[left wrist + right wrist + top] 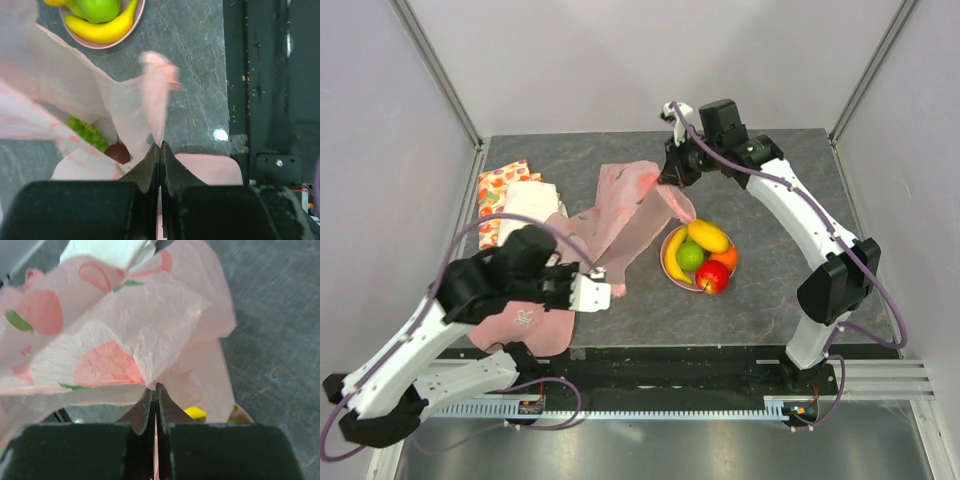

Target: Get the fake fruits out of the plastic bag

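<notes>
On the pink plate [136, 20], right of centre: fake fruits [700, 255] in a pile. I see a banana [102, 31], a green apple [100, 7], a red apple [713, 275], plus yellow and orange ones behind. Most of the load looks to be out already.

Plastic bag [620, 215] is strung between both arms like a hammock, its far end just beside the plate. Left gripper [160, 147] has its jaws pinched fully together on a thin fold at the bag's near end. The right gripper [156, 390] is likewise clamped on the crumpled far end.

My read: the two-end hold spreads the film so anything left can be tipped or shaken out.

Left wrist view shows a small dark round shape [118, 152] and a green patch [87, 132] under the film. That looks like a plum in the bag, not print on a cloth below. The bag isn't empty yet.

Below and beside the bag: pink logo cloth [525, 320] by the left arm, fruit-printed cloth [500, 190] at the far left.

Risk: thin film and a tiny grip area, so it may slip or tear if pulled taut.
</notes>
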Tool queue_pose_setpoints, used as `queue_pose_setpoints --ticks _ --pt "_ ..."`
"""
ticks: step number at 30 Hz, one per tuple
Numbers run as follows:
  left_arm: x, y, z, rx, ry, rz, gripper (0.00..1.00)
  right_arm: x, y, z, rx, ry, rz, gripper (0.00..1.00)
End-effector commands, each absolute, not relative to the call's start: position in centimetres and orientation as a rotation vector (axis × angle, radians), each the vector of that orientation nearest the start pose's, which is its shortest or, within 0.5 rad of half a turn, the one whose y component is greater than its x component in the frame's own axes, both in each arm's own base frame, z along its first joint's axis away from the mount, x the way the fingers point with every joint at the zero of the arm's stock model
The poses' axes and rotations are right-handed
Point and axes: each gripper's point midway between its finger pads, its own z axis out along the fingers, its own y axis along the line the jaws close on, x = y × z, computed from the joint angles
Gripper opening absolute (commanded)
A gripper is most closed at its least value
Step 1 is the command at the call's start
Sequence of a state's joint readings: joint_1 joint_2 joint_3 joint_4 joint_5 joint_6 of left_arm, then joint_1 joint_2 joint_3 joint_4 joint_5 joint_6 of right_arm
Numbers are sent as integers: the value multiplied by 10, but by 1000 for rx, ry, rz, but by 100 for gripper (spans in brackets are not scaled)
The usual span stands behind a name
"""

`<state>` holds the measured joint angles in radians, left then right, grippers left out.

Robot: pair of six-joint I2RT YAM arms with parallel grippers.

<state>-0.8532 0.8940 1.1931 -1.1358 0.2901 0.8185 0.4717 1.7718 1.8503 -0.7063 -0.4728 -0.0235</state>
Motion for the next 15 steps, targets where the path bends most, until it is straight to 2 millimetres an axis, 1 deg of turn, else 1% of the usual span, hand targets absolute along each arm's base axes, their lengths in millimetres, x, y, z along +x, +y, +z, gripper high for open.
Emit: queue_pose_setpoints --ticks 1,2,3,4,5,6,7,8,9,10,11,12,13,14,15 --pt "60 -124 243 1961 1626 -500 2 346 291 284 -936 2037 676 0" --pt "55 -119 239 1943 1669 -512 2 341 294 285 -955 2030 682 0" --pt "55 -118 237 1930 1684 -513 2 336 301 291 -976 2003 696 2" --pt "53 -117 234 1917 1691 -519 2 333 305 299 -989 1978 722 15" --pt "51 -116 228 1917 1712 -530 2 333 311 322 -995 1916 741 24" --pt "50 -115 226 1917 1716 -528 2 331 314 337 -1007 1871 759 32" --pt "49 -112 225 1918 1722 -524 2 323 318 354 -1057 1798 790 45" --pt "50 -108 224 1922 1720 -495 2 317 319 381 -1079 1712 799 52" --pt "46 -100 221 1936 1747 -481 2 309 322 392 -1108 1662 814 57" --pt "47 -97 221 1906 1780 -468 2 294 323 407 -1147 1596 850 62" --pt "51 -89 223 1868 1790 -403 1 282 326 410 -1187 1562 880 62" --pt "52 -86 223 1847 1790 -381 2 268 332 410 -1235 1533 907 61" --pt "52 -83 224 1837 1779 -368 2 257 333 404 -1275 1542 924 59" --pt "52 -79 220 1844 1762 -350 2 248 337 388 -1321 1561 966 57" --pt "51 -75 219 1836 1742 -332 2 238 342 377 -1352 1581 1009 54"
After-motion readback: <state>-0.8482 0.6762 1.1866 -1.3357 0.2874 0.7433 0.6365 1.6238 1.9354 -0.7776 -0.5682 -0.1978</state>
